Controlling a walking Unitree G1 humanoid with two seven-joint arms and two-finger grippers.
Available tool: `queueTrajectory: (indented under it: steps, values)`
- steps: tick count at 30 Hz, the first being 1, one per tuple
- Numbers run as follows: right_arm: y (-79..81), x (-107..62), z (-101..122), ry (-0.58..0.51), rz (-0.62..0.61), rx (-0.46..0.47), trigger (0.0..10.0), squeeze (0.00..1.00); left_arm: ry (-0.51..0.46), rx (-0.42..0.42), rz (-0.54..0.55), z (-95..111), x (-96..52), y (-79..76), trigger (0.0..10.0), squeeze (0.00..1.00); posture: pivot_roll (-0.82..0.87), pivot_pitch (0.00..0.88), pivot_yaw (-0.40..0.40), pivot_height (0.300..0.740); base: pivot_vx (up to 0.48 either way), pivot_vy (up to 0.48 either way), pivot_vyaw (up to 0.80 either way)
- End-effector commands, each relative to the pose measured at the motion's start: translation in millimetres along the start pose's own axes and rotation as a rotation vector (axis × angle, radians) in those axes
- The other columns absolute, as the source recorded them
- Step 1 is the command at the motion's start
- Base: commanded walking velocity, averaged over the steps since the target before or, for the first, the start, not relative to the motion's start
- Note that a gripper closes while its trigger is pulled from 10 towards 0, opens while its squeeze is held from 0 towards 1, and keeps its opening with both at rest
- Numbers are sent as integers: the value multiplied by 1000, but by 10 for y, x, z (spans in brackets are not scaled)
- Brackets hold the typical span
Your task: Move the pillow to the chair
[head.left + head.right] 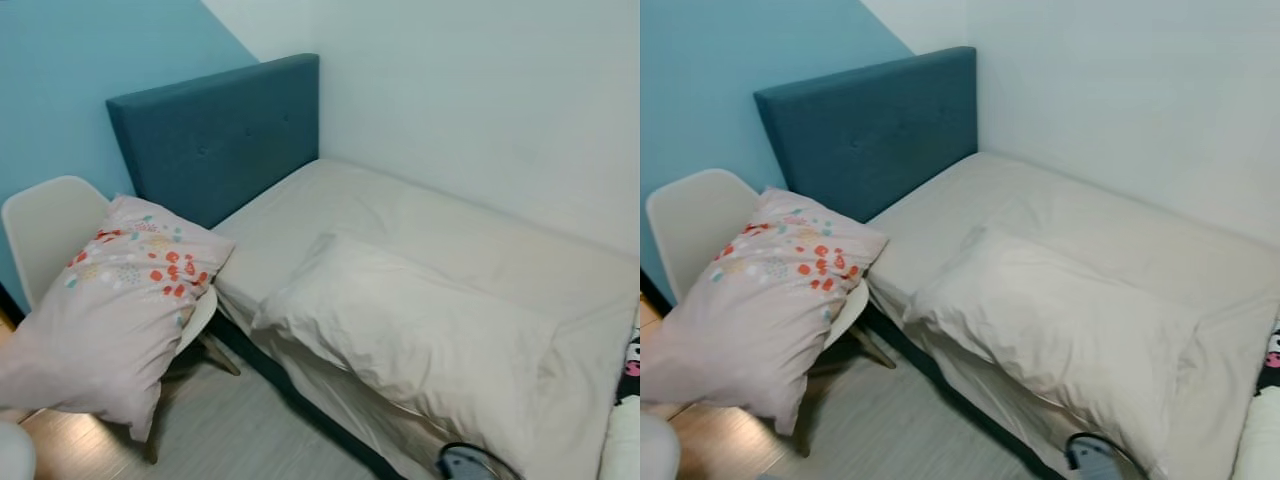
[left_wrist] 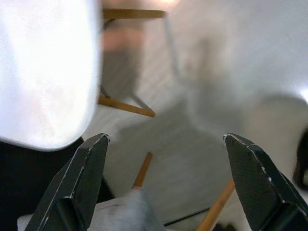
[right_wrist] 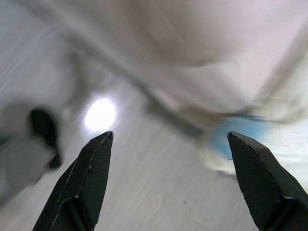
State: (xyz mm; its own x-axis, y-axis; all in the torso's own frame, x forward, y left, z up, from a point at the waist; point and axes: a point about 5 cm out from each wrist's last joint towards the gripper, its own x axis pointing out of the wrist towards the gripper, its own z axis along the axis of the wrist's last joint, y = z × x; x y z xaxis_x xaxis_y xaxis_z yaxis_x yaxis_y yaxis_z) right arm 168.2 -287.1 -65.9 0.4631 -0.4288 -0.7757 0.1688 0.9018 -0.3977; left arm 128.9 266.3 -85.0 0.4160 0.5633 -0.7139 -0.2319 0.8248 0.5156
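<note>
Floral pillow [image 1: 110, 310] propped on the white chair [image 1: 45, 225] beside the bed [image 1: 450, 240], long axis slanting from backrest toward floor; left gripper [image 2: 166, 183] spread wide and empty near the chair's wooden legs, nearer; right gripper [image 3: 171, 180] likewise spread, over bare floor.

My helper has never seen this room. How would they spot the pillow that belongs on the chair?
Beside the bed's blue headboard stands a white chair. The pillow leans on it, pale pink with red and orange dots, unlike the plain cream pillow on the bed.
</note>
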Motion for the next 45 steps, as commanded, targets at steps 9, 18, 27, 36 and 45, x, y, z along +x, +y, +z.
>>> queueTrajectory:
  steps: [9, 18, 27, 36, 45]
  values:
    - [244, -9, 266, -41, 174, 402, 10000, 0, -62, -257, -265, 307, -93, -415, 10000, 0, -91, 0, -19, 740, 0, 0, 0]
    - [447, -57, 23, 44, 258, 151, 10000, 0, -22, -29, -352, 31, -217, -613, 10000, 0, -98, 0, -20, 740, 0, 0, 0]
    - [376, -55, -97, 86, 252, 49, 10000, 0, 15, 38, -384, -166, -237, -574, 10000, 0, -92, 0, -24, 740, 0, 0, 0]
    - [471, -79, -137, 88, 260, -3, 10000, 0, -18, 77, -407, -53, -232, -621, 10000, 0, -100, 0, -22, 740, 0, 0, 0]
    - [570, -97, -116, 84, 275, 5, 10000, 0, -21, 93, -421, -44, -242, -647, 10000, 0, -100, 0, -21, 740, 0, 0, 0]
